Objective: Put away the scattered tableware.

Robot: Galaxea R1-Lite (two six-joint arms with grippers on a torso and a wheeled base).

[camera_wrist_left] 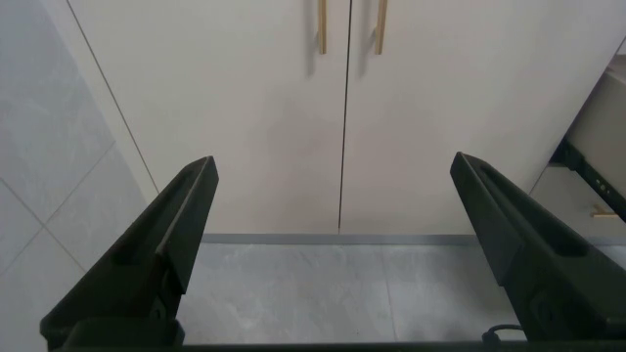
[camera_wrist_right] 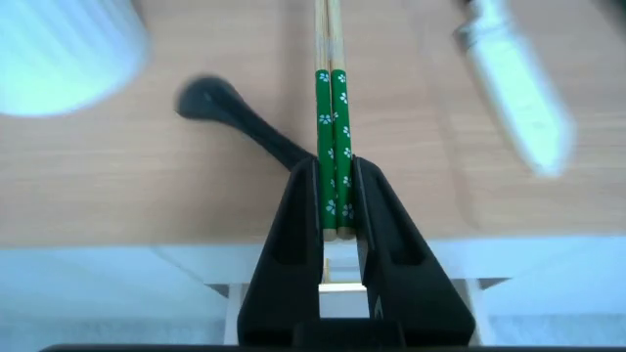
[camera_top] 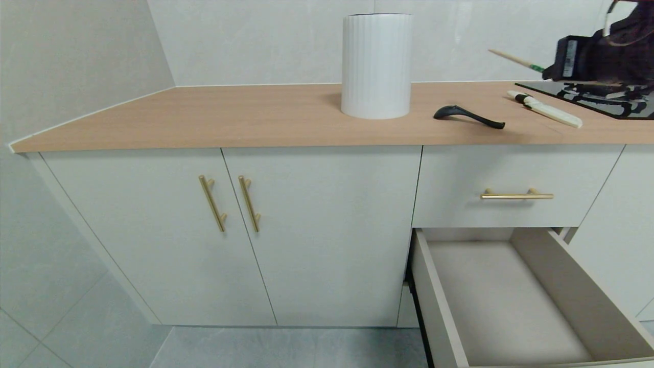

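two chopsticks (camera_wrist_right: 330,117) clamped in the right tool (camera_wrist_right: 333,174) read as one from the head view.

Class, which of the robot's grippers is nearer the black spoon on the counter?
Right. The right gripper, shut on chopsticks, hangs over the counter by the spoon; the left gripper is down facing the cupboard doors.

Canister (camera_top: 376,66) left of spoon (camera_top: 467,115); knife (camera_top: 544,108) probably beside stove (camera_top: 628,108).

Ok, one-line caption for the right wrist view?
Right gripper shut on chopsticks above countertop, black spoon and white knife beneath.
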